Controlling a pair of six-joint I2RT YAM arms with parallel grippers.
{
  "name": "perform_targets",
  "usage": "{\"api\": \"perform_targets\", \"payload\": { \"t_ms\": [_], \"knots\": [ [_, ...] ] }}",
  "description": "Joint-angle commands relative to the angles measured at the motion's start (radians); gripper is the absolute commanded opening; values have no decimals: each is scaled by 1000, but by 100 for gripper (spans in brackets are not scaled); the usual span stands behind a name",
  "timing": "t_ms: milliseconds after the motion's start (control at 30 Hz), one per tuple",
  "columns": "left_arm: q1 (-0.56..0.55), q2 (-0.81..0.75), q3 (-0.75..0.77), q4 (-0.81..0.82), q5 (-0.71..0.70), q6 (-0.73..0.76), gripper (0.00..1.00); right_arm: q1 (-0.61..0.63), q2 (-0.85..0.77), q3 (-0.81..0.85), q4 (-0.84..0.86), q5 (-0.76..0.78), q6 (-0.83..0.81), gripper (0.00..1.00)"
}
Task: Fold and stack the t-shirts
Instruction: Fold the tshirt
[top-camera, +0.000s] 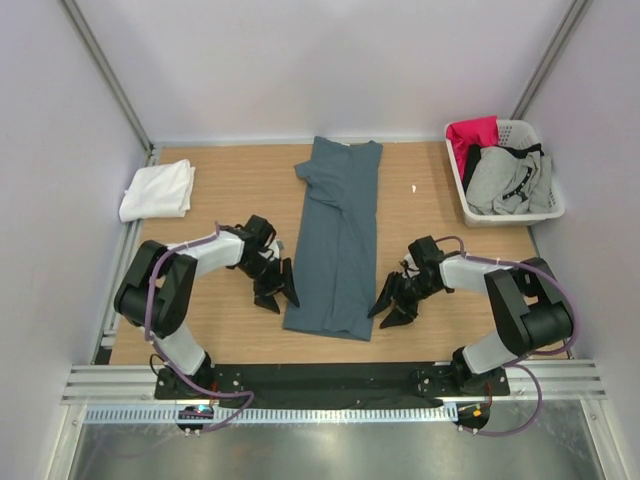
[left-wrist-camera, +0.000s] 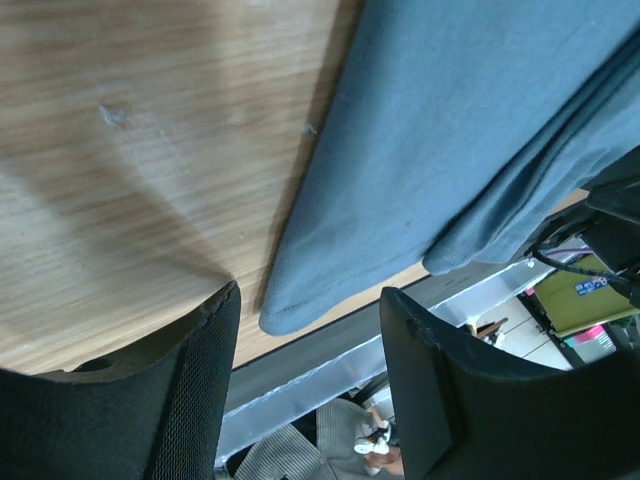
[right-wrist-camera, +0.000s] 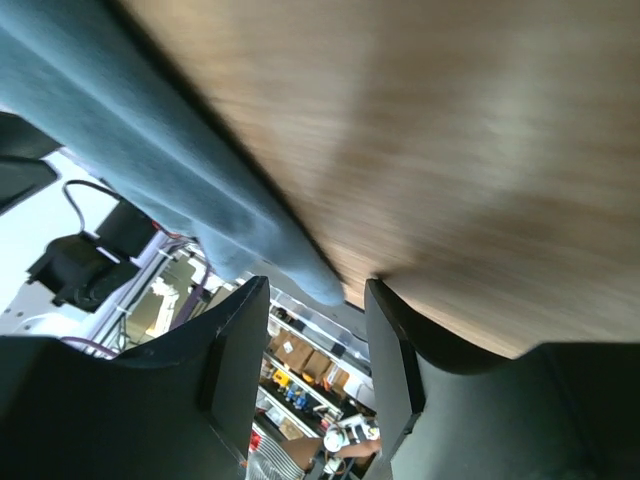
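Slate-blue t-shirt (top-camera: 338, 240): lies flat in the middle of the wooden table (top-camera: 230, 190), folded lengthwise into a long narrow strip, collar at the far end, hem at the near end (one sleeve juts out to the left near the collar).
White t-shirt (top-camera: 158, 190): a folded bundle at the far left corner of the table, well apart from the blue one.
Left gripper (top-camera: 275, 290): low over the table just beside the strip's left edge, near the hem; fingers (left-wrist-camera: 200, 390) partly open with nothing between them. The wrist view shows the hem corner lying ahead of the gap.
Right gripper (top-camera: 392, 305): just beside the strip's right edge at the near end; its fingers (right-wrist-camera: 235, 350) are parted and hold nothing. In the wrist view the blue edge runs up to the gap (that view is blurred, so I cannot tell whether a fingertip touches the cloth).
Laundry basket (top-camera: 510, 217): white, at the far right corner, holding a red garment (top-camera: 472, 133) and a grey garment (top-camera: 505, 180).
Small white scrap (top-camera: 414, 187): on the bare wood between the blue shirt and the basket.
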Motion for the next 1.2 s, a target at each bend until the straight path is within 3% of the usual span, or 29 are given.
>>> {"api": "perform_targets", "payload": {
  "t_ms": [0, 500, 633, 700, 733, 767, 833, 867, 933, 1167],
  "knots": [
    [5, 31, 3, 40, 20, -28, 59, 15, 63, -9, 119, -3, 86, 49],
    [6, 21, -77, 60, 23, -84, 52, 101, 41, -26, 64, 29, 71, 46],
    [6, 15, -88, 62, 29, -90, 44, 105, 44, -40, 96, 26, 84, 44],
    [6, 9, -97, 68, 33, -99, 40, 105, 53, -35, 123, 18, 97, 41],
    [6, 6, -109, 80, 39, -100, 30, 105, 61, -31, 151, 8, 99, 39],
    [6, 5, -115, 85, 43, -113, 27, 107, 69, -17, 156, 9, 99, 37],
    [5, 5, -123, 96, 49, -119, 16, 110, 78, -5, 159, 5, 87, 26],
    [6, 4, -120, 97, 54, -120, 12, 111, 80, 6, 156, 0, 81, 15],
    [6, -2, -96, 86, 57, -113, 0, 110, 67, 40, 111, 2, 42, 2],
    [6, -48, 45, 48, 77, -61, 0, 56, -63, 181, -133, 61, -140, 2]
  ]
}}
